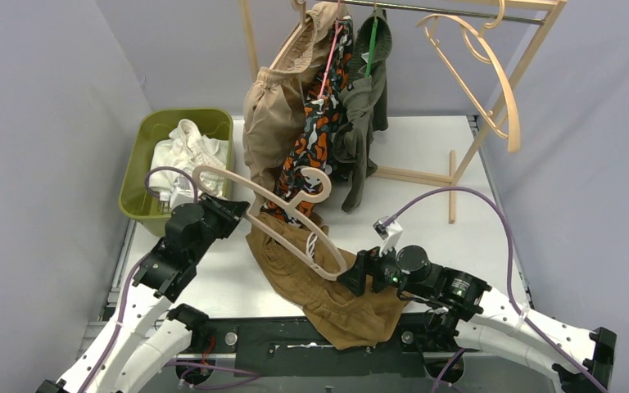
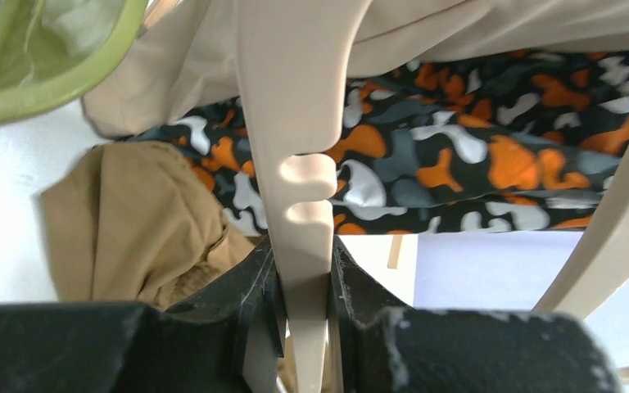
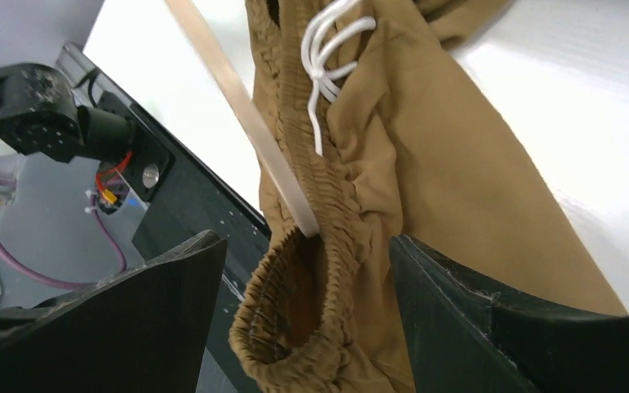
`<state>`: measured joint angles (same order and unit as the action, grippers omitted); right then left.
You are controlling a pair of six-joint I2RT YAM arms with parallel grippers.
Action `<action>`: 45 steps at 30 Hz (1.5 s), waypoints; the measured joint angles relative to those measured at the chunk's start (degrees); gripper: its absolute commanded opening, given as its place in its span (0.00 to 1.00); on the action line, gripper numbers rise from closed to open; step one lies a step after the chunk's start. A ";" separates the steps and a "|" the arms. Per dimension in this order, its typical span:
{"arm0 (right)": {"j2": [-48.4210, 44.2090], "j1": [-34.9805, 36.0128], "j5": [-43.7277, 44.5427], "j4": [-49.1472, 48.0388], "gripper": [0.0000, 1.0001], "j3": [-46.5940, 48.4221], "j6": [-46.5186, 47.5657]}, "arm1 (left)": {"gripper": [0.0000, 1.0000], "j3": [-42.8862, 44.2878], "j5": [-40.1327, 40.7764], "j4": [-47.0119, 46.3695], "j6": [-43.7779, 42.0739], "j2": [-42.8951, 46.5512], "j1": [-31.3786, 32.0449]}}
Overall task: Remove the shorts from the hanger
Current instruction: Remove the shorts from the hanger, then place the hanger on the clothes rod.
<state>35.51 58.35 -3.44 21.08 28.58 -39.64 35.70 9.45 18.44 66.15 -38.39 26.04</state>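
A cream hanger (image 1: 274,217) slants over the table with my left gripper (image 1: 231,210) shut on its left arm. In the left wrist view that hanger arm (image 2: 303,196) is pinched between the jaws of the left gripper (image 2: 305,286). The brown shorts (image 1: 319,286) lie crumpled on the table, their waistband off the hanger's right tip (image 3: 305,223). My right gripper (image 1: 350,280) is open. In its wrist view the gathered waistband (image 3: 311,303) hangs between the spread fingers (image 3: 156,319), untouched, white drawstring (image 3: 328,65) above.
Beige shorts (image 1: 270,106), camouflage shorts (image 1: 315,131) and dark olive shorts (image 1: 364,106) hang on the wooden rack (image 1: 475,147). Empty hangers (image 1: 491,74) dangle from its rail at the right. White shorts (image 1: 184,147) lie in the green bin (image 1: 143,143) at the left.
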 measured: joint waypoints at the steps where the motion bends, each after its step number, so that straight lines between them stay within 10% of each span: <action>1: -0.48 -0.02 -0.57 -0.22 0.74 -1.03 -0.11 | 0.00 1.14 0.07 0.46 -0.35 0.15 -0.33; 15: -3.50 0.00 2.56 -8.20 0.77 -2.67 1.44 | 0.00 5.99 -3.32 2.01 -0.17 0.72 -1.03; 45: -9.16 0.00 -9.86 -6.34 0.42 -4.07 2.97 | 0.00 -7.76 -11.39 -3.67 15.80 5.92 -2.08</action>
<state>26.35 58.35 -13.30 14.74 24.51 -36.67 27.94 -1.93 14.76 81.95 -32.47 23.97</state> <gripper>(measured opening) 0.417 0.176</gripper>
